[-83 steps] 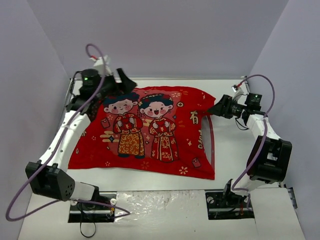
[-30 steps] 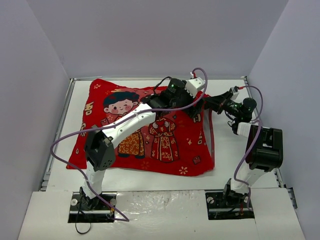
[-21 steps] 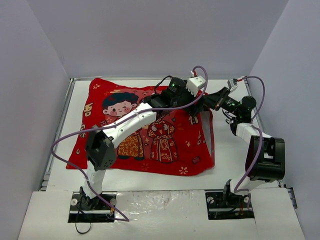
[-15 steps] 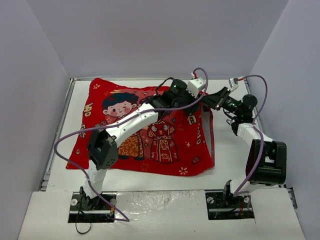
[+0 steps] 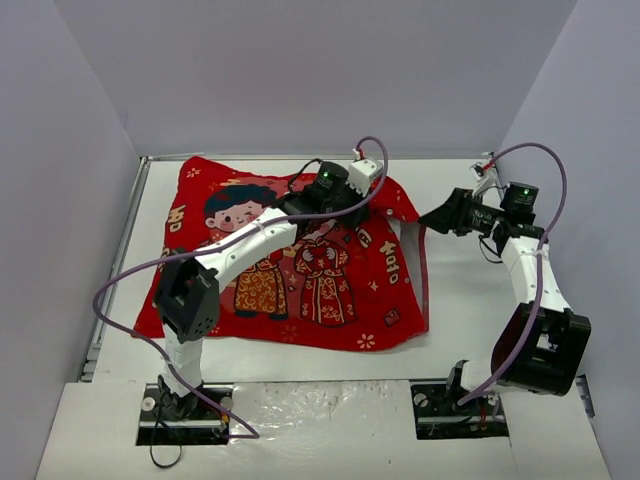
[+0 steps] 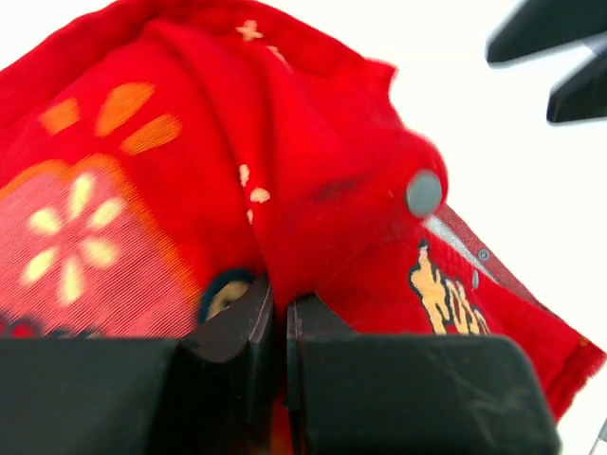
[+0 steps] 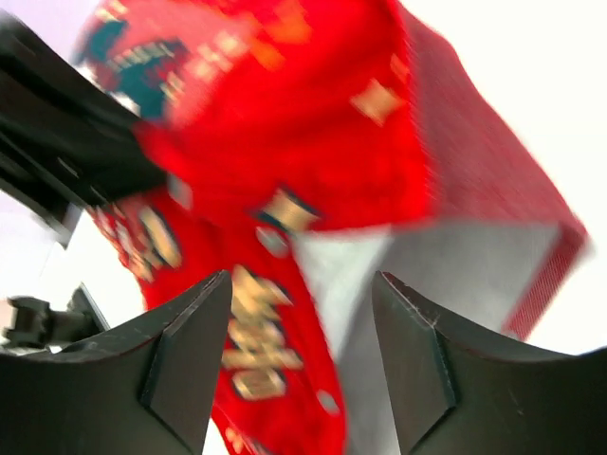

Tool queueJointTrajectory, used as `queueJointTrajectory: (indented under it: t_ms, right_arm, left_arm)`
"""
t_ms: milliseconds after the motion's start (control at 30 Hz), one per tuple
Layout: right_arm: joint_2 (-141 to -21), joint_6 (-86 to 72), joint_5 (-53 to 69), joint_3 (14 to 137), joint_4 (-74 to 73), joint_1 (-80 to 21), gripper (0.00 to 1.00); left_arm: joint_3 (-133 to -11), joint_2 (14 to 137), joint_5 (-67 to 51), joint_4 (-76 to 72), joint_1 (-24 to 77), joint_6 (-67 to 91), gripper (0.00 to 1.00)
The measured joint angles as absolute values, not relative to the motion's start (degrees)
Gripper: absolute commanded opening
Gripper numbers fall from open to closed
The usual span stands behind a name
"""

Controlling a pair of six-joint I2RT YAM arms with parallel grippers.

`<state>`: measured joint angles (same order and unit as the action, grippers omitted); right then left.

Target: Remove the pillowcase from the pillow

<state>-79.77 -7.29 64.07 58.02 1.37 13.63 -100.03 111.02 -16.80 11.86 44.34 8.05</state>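
Note:
The red pillowcase (image 5: pixel 290 270), printed with two cartoon children, lies flat across the table. My left arm reaches over it, and my left gripper (image 5: pixel 352 208) is at its far right part. In the left wrist view that gripper (image 6: pixel 281 303) is shut on a raised fold of the red pillowcase (image 6: pixel 313 180). My right gripper (image 5: pixel 432 220) hangs open just right of the cover's right end, touching nothing. In the right wrist view its jaws (image 7: pixel 302 284) stand wide apart over the cover's open end. A pale wedge there, seemingly the pillow (image 7: pixel 343 270), shows inside; the rest is hidden.
Grey walls close in the white table (image 5: pixel 470 320) on three sides. A metal rail (image 5: pixel 115 260) runs along the left edge. The arm bases stand at the near edge, and purple cables loop above both arms.
My left gripper has shut on the fabric and drawn it a little to the left. My right gripper has opened, let go of the cover's edge and backed off to the right.

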Motion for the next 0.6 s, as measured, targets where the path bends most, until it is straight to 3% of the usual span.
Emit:
queueJointTrajectory:
  t_ms: [367, 433, 600]
  right_arm:
    - [-80.88, -3.38, 57.23, 53.10, -6.37, 8.23, 0.41]
    - [-81.45, -5.15, 57.28, 51.20, -4.47, 8.21, 0.41]
    - [-84.66, -15.22, 59.00, 44.62, 7.33, 8.21, 0.54]
  left_arm:
    - [-96.97, 106.17, -20.99, 9.93, 40.91, 11.11, 0.02]
    - [-97.17, 106.30, -21.56, 9.96, 40.91, 11.68, 0.02]
    - [-98.04, 106.41, -23.09, 9.58, 40.86, 13.10, 0.02]
